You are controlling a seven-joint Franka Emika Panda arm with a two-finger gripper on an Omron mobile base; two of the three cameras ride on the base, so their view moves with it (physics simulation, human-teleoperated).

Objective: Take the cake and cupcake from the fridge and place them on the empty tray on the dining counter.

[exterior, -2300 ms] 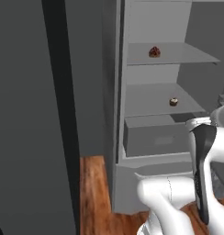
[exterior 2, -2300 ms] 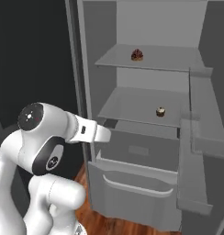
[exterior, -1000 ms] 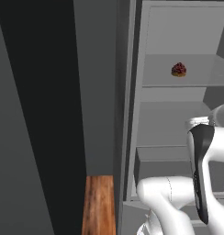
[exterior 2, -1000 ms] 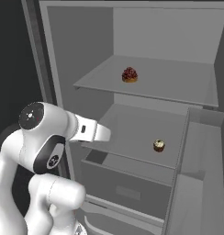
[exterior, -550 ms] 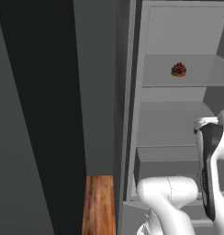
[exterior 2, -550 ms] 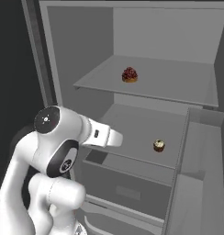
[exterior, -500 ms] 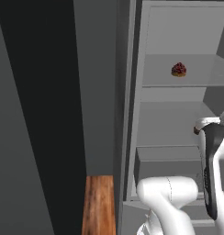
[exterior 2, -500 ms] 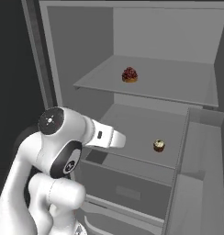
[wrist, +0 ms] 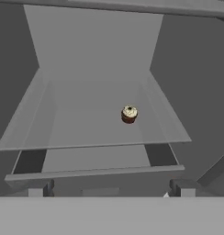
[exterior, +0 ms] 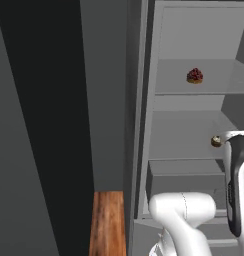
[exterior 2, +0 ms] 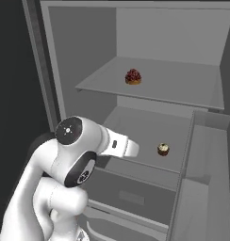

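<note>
I've got the small brown cream-topped cupcake [wrist: 129, 114] dead ahead, slightly right, towards the front of the grey fridge [exterior 2: 150, 42] shelf; claw fully open, empty.

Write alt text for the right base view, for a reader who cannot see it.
An open grey fridge holds a red-topped cake on its upper shelf and a cream-topped cupcake on the shelf below, towards the right. The white robot arm rises from the lower left, reaching towards the lower shelf.
</note>
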